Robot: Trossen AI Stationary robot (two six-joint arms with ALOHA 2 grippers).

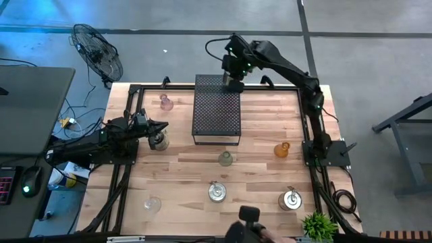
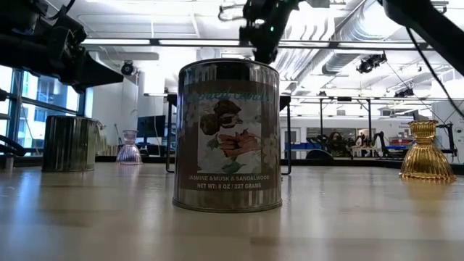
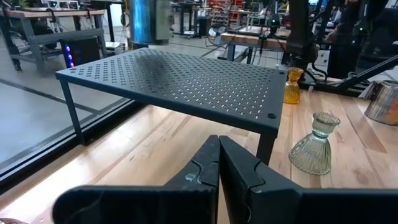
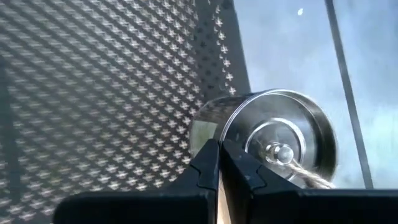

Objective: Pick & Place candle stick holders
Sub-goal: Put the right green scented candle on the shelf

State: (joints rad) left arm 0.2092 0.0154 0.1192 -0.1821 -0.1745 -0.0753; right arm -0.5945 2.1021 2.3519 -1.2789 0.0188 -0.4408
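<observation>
My right gripper (image 1: 233,82) is over the far end of the black perforated shelf (image 1: 216,111), shut on a silvery tin holder (image 4: 273,143) with a wick. My left gripper (image 1: 162,126) (image 3: 219,152) rests shut and level at the table's left, holding nothing, beside a tin holder (image 1: 160,142) that stands on its base. Also standing on the table are a pink holder (image 1: 165,102), a clear glass holder (image 1: 225,158) (image 3: 316,146), an amber holder (image 1: 282,150) (image 2: 426,152), two tins (image 1: 217,192) (image 1: 291,200) and a clear holder (image 1: 152,202). My right gripper meets the tin at its rim (image 4: 212,135), at the side nearest the fingers; the fingertips themselves cover the exact spot. The fingers come slanting down from above. The tin is lifted clear, tipped, its open top toward the wrist camera, partly over the shelf's far edge.
The shelf stands on thin legs in the table's middle, toward the far edge. A black frame runs around the table (image 1: 202,175). A fan (image 1: 98,54) stands off the far left corner and a green plant (image 1: 318,226) at the near right corner.
</observation>
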